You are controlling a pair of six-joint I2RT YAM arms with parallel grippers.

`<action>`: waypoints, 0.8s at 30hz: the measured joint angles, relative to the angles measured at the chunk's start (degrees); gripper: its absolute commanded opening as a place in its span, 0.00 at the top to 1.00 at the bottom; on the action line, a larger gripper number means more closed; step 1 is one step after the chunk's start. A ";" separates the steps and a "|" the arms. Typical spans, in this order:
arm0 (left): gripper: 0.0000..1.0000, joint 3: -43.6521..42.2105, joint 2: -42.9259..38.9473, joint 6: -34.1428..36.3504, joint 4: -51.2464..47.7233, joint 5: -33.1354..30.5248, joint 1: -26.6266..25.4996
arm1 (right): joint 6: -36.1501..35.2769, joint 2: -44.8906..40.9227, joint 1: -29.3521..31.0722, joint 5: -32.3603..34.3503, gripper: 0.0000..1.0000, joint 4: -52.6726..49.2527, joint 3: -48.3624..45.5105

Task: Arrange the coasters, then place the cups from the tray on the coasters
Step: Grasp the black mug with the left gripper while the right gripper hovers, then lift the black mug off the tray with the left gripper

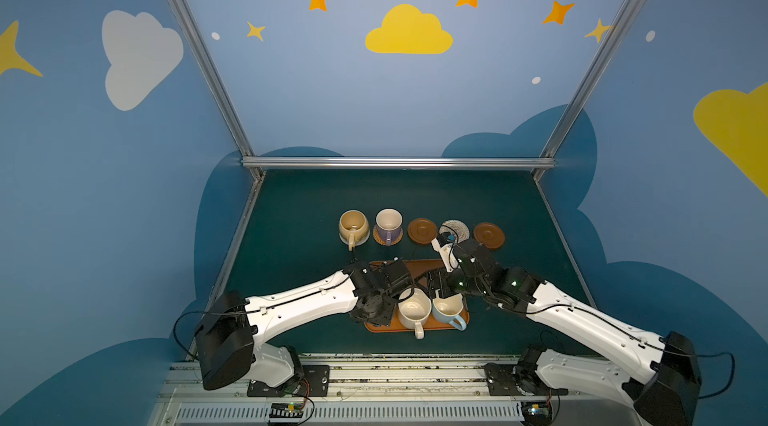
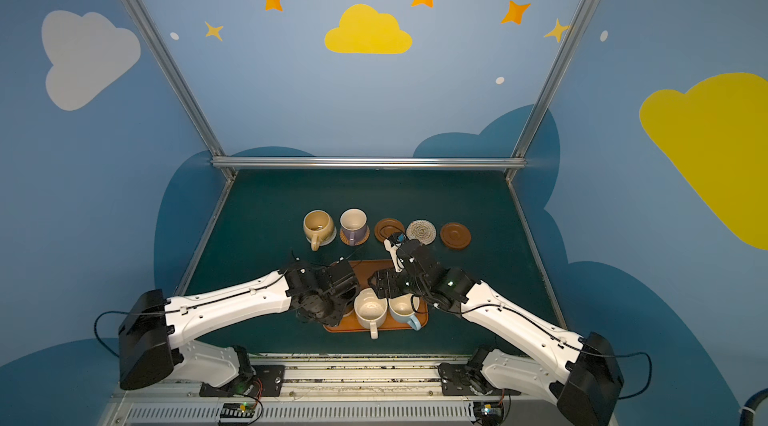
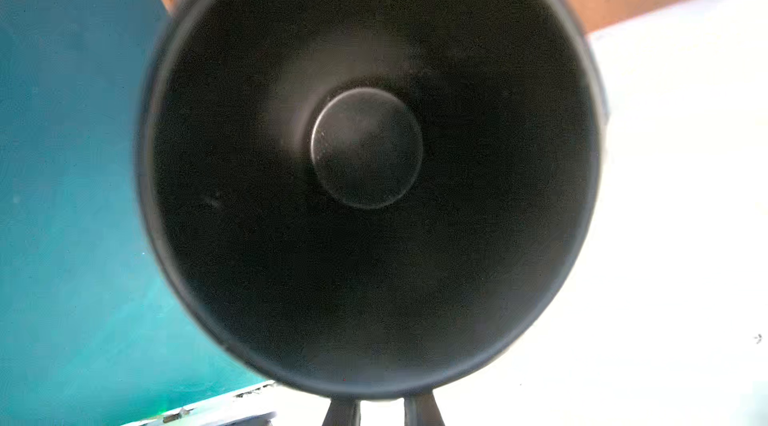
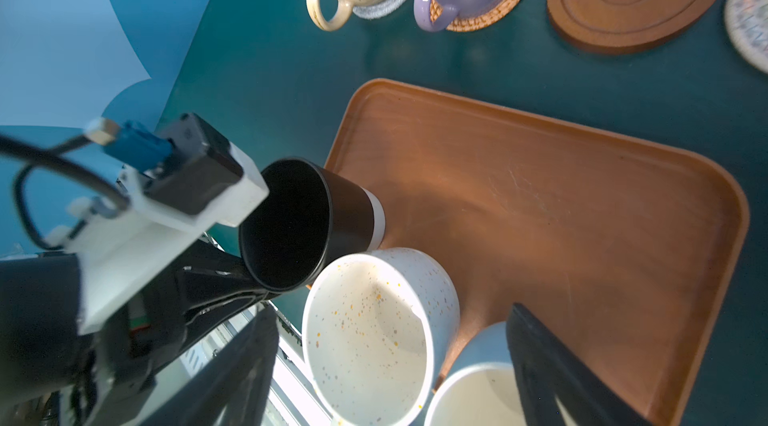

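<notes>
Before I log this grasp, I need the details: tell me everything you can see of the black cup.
The black cup is a tapering black mug, empty and dark inside, with a white band round its base; its handle is hidden. It is tilted, its handle pinched by the shut left gripper. It is at the edge of the orange-brown tray beside the speckled cream-white cup; whether it touches either is unclear.

The tray's far half lies bare; the cream-white cup and light blue cup crowd its near edge.
</notes>
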 measured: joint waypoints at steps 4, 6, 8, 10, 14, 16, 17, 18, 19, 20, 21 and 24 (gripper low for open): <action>0.97 0.00 -1.73 -0.02 -0.68 -1.81 0.00 | 0.04 0.11 0.00 -0.02 0.15 1.36 -0.28; 0.97 0.20 -2.27 -0.07 -1.16 -2.56 0.00 | 0.13 0.11 0.00 -0.02 0.15 2.25 -0.26; 0.97 0.39 -2.69 -0.26 -1.44 -3.10 0.00 | 0.15 0.24 0.00 -0.02 0.15 3.10 -0.26; 0.97 0.74 -3.04 -0.44 -1.73 -3.63 0.00 | 0.07 0.76 0.00 -0.07 0.15 3.58 -0.22; 0.97 1.20 -3.50 -0.70 -1.68 -4.15 0.02 | -0.28 2.34 0.00 -0.17 0.15 3.85 -0.09; 0.97 1.20 -3.48 -0.92 -1.70 -4.13 0.02 | -0.55 2.84 0.00 -0.33 0.15 3.78 0.26; 0.97 1.20 -3.48 -0.96 -1.68 -4.11 0.02 | -0.68 2.95 0.00 -0.37 0.15 3.80 0.50; 0.97 1.20 -3.43 -1.05 -1.70 -4.04 0.04 | -0.74 2.95 0.00 -0.37 0.15 3.87 0.61; 0.97 1.20 -3.32 -1.07 -1.70 -3.91 0.07 | -0.90 2.93 0.00 -0.37 0.15 3.91 0.70; 0.97 1.20 -3.10 -1.05 -1.70 -3.74 0.11 | -0.94 2.93 0.00 -0.37 0.15 3.98 0.72; 0.97 1.20 -2.78 -1.03 -1.68 -3.50 0.15 | -0.96 2.93 0.00 -0.33 0.15 3.96 0.72; 0.97 1.20 -1.75 -0.83 -1.46 -2.47 0.31 | -1.07 2.89 0.00 -0.24 0.15 3.91 0.72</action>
